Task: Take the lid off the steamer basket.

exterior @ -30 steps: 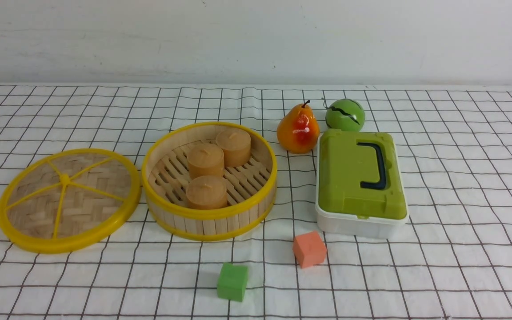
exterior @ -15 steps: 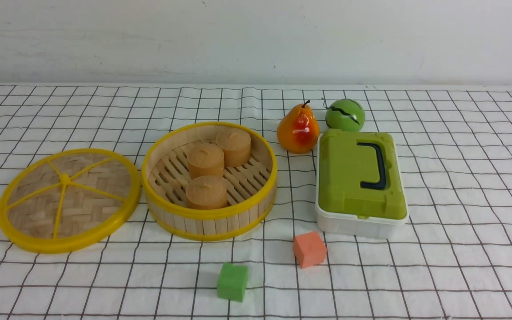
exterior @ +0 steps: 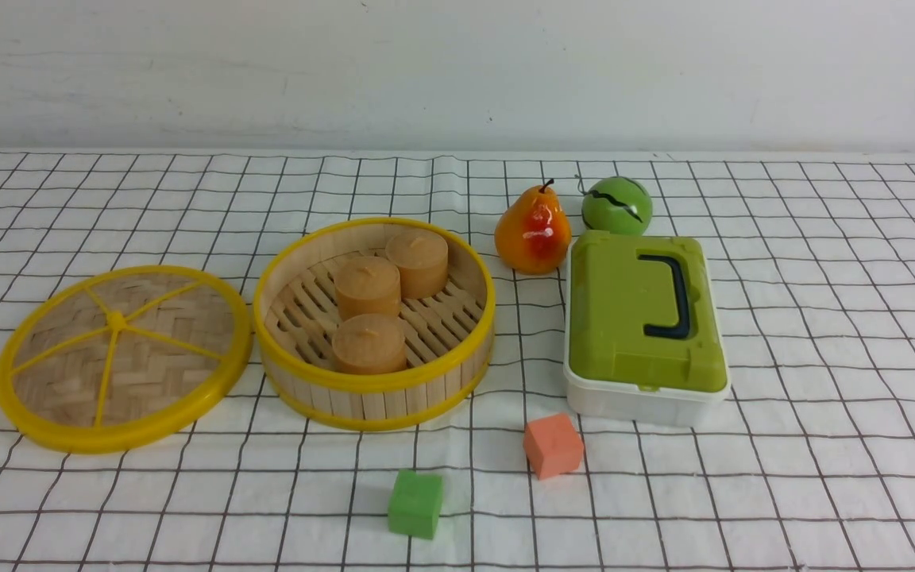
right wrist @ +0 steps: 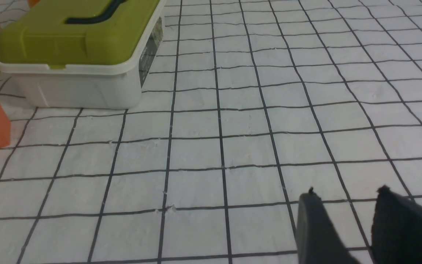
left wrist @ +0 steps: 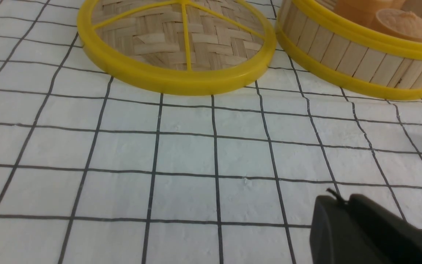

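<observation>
On the white grid-checked tablecloth (exterior: 823, 334) covering the bench, the round woven bamboo lid with yellow plastic rim and spokes (exterior: 123, 358) lies flat toward the left edge, off and just beside the round bamboo-slat steamer basket with yellow rims (exterior: 375, 322), which sits near the middle holding three tan cylindrical buns (exterior: 368, 343). Toward the right stands a white rectangular box with a green top (exterior: 642, 326). The left gripper (left wrist: 343, 205) has its tips pressed together, holding nothing; the right gripper (right wrist: 346, 205) is slightly parted, also holding nothing.

Lid (exterior: 124, 359) flat on cloth, touching open steamer basket (exterior: 374, 393)
</observation>
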You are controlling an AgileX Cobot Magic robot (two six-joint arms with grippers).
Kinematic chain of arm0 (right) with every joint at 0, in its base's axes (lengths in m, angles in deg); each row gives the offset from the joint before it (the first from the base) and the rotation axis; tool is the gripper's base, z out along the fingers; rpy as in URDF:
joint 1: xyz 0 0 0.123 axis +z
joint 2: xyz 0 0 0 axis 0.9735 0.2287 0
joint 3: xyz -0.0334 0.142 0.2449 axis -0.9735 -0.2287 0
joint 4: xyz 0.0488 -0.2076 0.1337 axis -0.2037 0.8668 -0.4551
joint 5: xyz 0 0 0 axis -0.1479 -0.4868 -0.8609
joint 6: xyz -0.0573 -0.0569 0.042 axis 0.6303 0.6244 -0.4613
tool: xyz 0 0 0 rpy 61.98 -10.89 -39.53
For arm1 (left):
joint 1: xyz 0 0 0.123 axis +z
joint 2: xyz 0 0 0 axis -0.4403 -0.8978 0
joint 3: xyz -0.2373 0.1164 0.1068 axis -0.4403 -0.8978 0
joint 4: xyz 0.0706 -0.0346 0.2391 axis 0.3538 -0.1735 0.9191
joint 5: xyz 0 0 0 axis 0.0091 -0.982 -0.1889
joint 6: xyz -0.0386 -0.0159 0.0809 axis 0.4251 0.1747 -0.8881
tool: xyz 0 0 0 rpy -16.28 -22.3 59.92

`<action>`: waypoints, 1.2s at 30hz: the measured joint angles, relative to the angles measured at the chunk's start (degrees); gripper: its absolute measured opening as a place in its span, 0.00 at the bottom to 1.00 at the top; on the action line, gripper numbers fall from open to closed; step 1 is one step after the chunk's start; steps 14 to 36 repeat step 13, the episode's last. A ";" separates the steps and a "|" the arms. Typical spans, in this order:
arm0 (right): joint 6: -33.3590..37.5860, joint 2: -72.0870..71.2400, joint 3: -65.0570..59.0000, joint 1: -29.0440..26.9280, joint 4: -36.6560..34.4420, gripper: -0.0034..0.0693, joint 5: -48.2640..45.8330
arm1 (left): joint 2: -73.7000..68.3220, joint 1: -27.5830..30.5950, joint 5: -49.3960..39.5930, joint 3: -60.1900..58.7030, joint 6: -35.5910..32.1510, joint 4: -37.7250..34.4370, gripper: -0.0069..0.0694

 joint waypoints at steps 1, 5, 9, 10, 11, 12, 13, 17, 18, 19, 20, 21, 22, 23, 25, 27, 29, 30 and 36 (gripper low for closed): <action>0.00 0.00 0.00 0.00 0.00 0.38 0.00 | 0.00 0.00 0.00 0.00 0.00 0.00 0.15; 0.00 0.00 0.00 0.00 0.00 0.38 0.00 | 0.00 0.00 0.06 0.00 0.00 0.00 0.16; 0.00 0.00 0.00 0.00 0.00 0.38 0.00 | 0.00 0.00 0.06 0.00 0.00 0.00 0.16; 0.00 0.00 0.00 0.00 0.00 0.38 0.00 | 0.00 0.00 0.06 0.00 0.00 0.00 0.16; 0.00 0.00 0.00 0.00 0.00 0.38 0.00 | 0.00 0.00 0.06 0.00 0.00 0.00 0.16; 0.00 0.00 0.00 0.00 0.00 0.38 0.00 | 0.00 0.00 0.06 0.00 0.00 0.00 0.16; 0.00 0.00 0.00 0.00 0.00 0.38 0.00 | 0.00 0.00 0.06 0.00 0.00 0.00 0.16; 0.00 0.00 0.00 0.00 0.00 0.38 0.00 | 0.00 0.00 0.06 0.00 0.00 0.00 0.16; 0.00 0.00 0.00 0.00 0.00 0.38 0.00 | 0.00 0.00 0.06 0.00 0.00 0.00 0.16; 0.00 0.00 0.00 0.00 0.00 0.38 0.00 | 0.00 0.00 0.06 0.00 0.00 0.00 0.16; 0.00 0.00 0.00 0.00 0.00 0.38 0.00 | 0.00 0.00 0.06 0.00 0.00 0.00 0.16; 0.00 0.00 0.00 0.00 0.00 0.38 0.00 | 0.00 0.00 0.06 0.00 0.00 0.00 0.16; 0.00 0.00 0.00 0.00 0.00 0.38 0.00 | 0.00 0.00 0.06 0.00 0.00 0.00 0.16; 0.00 0.00 0.00 0.00 0.00 0.38 0.00 | 0.00 0.00 0.06 0.00 0.00 0.00 0.16; 0.00 0.00 0.00 0.00 0.00 0.38 0.00 | 0.00 0.00 0.06 0.00 0.00 0.00 0.16; 0.00 0.00 0.00 0.00 0.00 0.38 0.00 | 0.00 0.00 0.06 0.00 0.00 0.00 0.16; 0.00 0.00 0.00 0.00 0.00 0.38 0.00 | 0.00 0.00 0.06 0.00 0.00 0.00 0.16; 0.00 0.00 0.00 0.00 0.00 0.38 0.00 | 0.00 0.00 0.06 0.00 0.00 0.00 0.16; 0.00 0.00 0.00 0.00 0.00 0.38 0.00 | 0.00 0.00 0.06 0.00 0.00 0.00 0.16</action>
